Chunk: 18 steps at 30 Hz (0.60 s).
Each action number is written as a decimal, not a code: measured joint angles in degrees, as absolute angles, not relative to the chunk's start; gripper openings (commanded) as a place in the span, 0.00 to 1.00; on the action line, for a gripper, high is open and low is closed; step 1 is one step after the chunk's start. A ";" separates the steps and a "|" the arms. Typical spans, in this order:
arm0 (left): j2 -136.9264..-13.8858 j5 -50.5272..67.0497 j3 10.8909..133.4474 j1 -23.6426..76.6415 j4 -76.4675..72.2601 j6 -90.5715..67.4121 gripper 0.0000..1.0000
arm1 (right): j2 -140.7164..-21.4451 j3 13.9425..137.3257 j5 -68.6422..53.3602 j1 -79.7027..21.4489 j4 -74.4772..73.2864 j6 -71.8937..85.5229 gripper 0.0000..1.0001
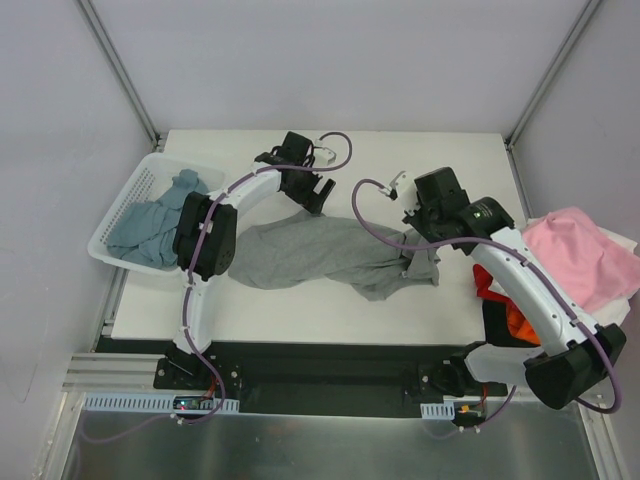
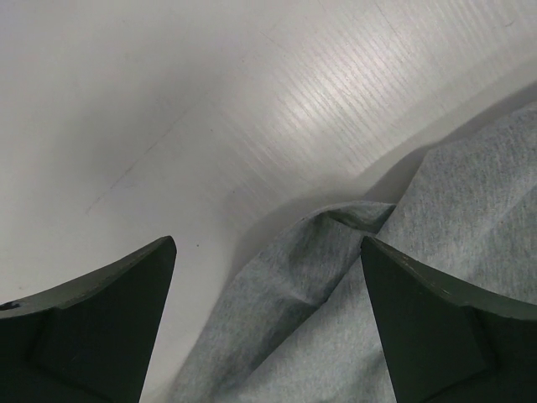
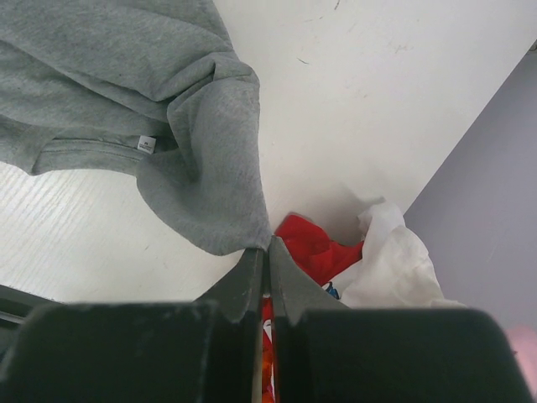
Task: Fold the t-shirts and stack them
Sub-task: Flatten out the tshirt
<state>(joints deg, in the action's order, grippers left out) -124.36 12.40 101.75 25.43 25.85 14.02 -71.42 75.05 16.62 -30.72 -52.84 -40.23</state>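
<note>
A light heather-grey t-shirt [image 1: 300,250] lies crumpled across the middle of the table. My left gripper [image 1: 310,190] hovers open over its far left corner. In the left wrist view the grey t-shirt [image 2: 470,218] lies below and between the spread fingers of the left gripper [image 2: 268,243], not pinched. My right gripper [image 1: 428,248] is shut on the right end of the shirt. The right wrist view shows the right gripper [image 3: 268,245] pinching a thin edge of the grey t-shirt [image 3: 109,67], which hangs from the tips.
A white slatted basket [image 1: 112,215] at the left holds a blue-teal t-shirt [image 1: 150,235]. At the right edge lie a pink t-shirt [image 1: 580,255], a red one [image 3: 315,248], a white one [image 3: 394,260] and an orange one [image 1: 515,320].
</note>
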 measured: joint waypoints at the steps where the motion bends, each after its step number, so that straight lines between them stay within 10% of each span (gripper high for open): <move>1: -124.40 12.75 101.75 25.43 25.80 13.98 0.90 | -71.26 74.94 16.62 -30.79 -52.64 -40.03 0.01; 18: -126.15 14.68 100.09 25.43 25.69 13.63 0.76 | -68.84 74.15 16.43 -31.55 -52.93 -38.96 0.01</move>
